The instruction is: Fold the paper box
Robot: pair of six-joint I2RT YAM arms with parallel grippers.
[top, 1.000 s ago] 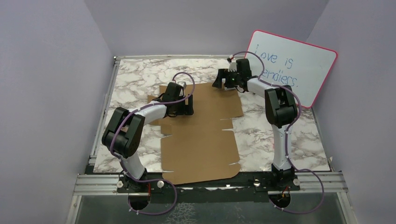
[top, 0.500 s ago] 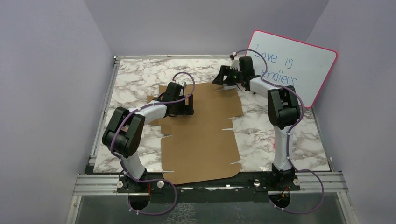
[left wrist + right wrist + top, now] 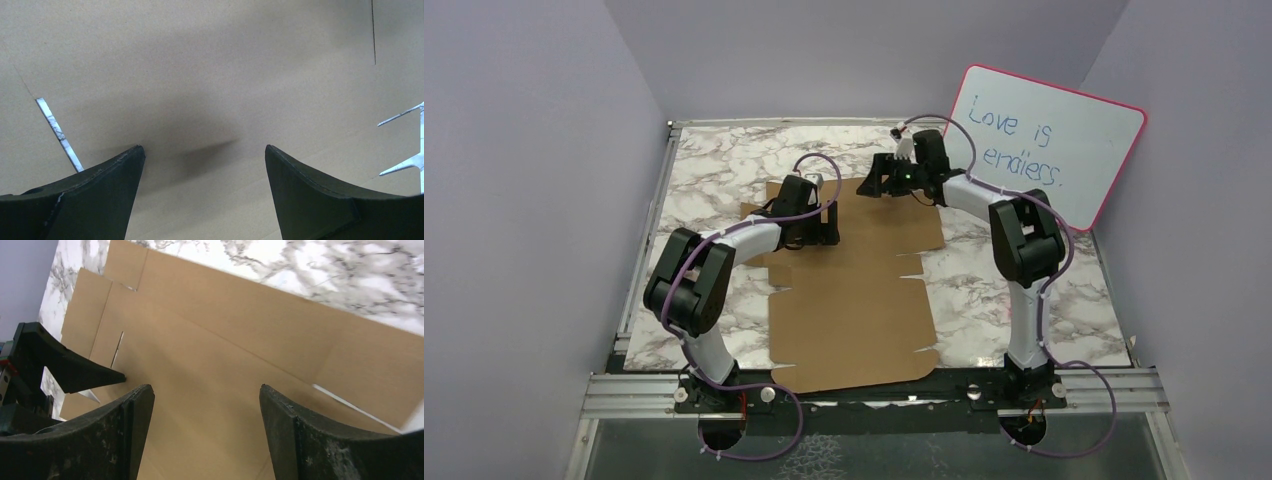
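Box: the paper box (image 3: 854, 300) lies flat and unfolded on the table (image 3: 1044, 300); its long axis runs from your near edge straight away
Relation: its far end sits under both arms; the left gripper (image 3: 205, 150) is nearer, low over the far-left panel; the right gripper (image 3: 205, 387) hovers at the far edge
Left claw: wide open, empty; elbow bent, forearm reaching inward
Right claw: jaws apart, holding nothing; arm stretched forward, wrist turned left

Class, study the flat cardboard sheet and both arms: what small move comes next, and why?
Probably lower the right gripper onto the far edge of the paper box: the sheet lies flat, both grippers are open and empty, and the left gripper sits low over it.
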